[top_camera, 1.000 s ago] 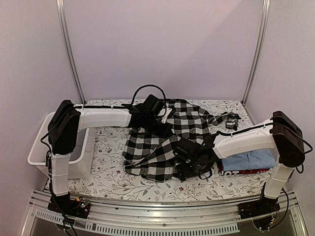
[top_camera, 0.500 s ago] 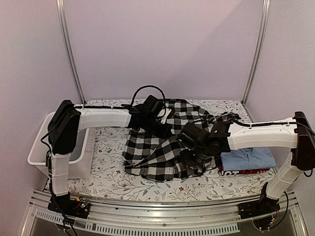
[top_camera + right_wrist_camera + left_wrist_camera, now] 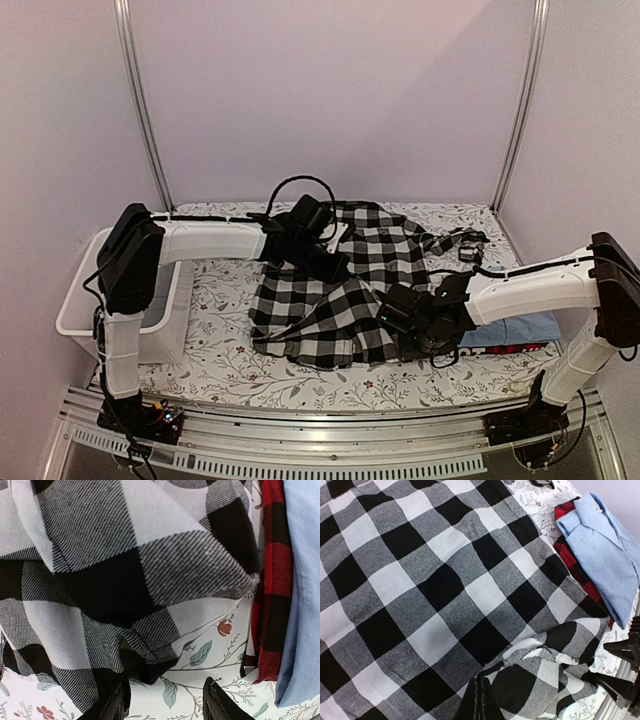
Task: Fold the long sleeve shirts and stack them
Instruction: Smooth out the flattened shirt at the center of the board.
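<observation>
A white plastic tub [image 3: 78, 312] stands at the left edge of the table [image 3: 215, 295], which wears a flower-printed cover, well apart from the clothing. From above the tub, the left arm [image 3: 205, 241] reaches across toward the middle of the table, where its hand [image 3: 335, 265] is held above the table top, over the large black-and-white checked shirt [image 3: 330, 300]; that hand is closed, with cloth bunched up at its tips in the left wrist view, though whether any fabric is pinched cannot be told. The checked shirt lies rumpled and only partly folded over the middle of the table, running from the far edge down toward the near edge, with one flap turned over along its near side. At the shirt's near right corner sits the right hand [image 3: 397, 320], down at table level; in the right wrist view its two fingers [image 3: 216, 702] stand apart, open, on either side of the dark hem, with the flowered cover showing between them. Just beside that hand, toward the near right corner of the table, the light blue collared shirt [image 3: 527, 328] lies folded on top of the red-and-black shirt [image 3: 505, 349], whose edge shows along the pile's near and left sides. The right arm [image 3: 525, 288] passes over this small stack.
</observation>
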`<action>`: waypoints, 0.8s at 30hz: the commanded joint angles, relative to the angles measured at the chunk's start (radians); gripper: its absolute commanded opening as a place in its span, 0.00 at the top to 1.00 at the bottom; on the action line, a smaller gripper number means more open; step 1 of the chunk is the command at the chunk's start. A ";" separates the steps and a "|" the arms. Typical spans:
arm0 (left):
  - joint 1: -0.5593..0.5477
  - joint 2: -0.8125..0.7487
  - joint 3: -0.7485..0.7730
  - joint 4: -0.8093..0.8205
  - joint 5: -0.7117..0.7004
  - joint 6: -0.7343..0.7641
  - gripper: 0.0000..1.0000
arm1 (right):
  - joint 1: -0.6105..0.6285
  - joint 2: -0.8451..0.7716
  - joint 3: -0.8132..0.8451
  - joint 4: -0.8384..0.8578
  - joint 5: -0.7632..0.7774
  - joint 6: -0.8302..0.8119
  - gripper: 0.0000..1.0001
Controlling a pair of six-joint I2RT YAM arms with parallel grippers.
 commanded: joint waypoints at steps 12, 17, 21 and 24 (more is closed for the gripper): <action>0.012 -0.039 -0.002 -0.018 0.009 0.000 1.00 | -0.036 0.048 -0.004 0.091 0.143 0.074 0.53; 0.013 -0.041 -0.003 -0.019 0.012 -0.002 1.00 | -0.049 0.022 -0.038 0.099 0.149 0.083 0.70; 0.011 -0.041 -0.002 -0.020 0.017 -0.001 1.00 | -0.055 0.023 -0.041 0.105 0.144 0.074 0.85; 0.011 -0.048 -0.003 -0.025 0.021 0.001 1.00 | -0.056 0.022 -0.029 0.073 0.144 0.065 0.96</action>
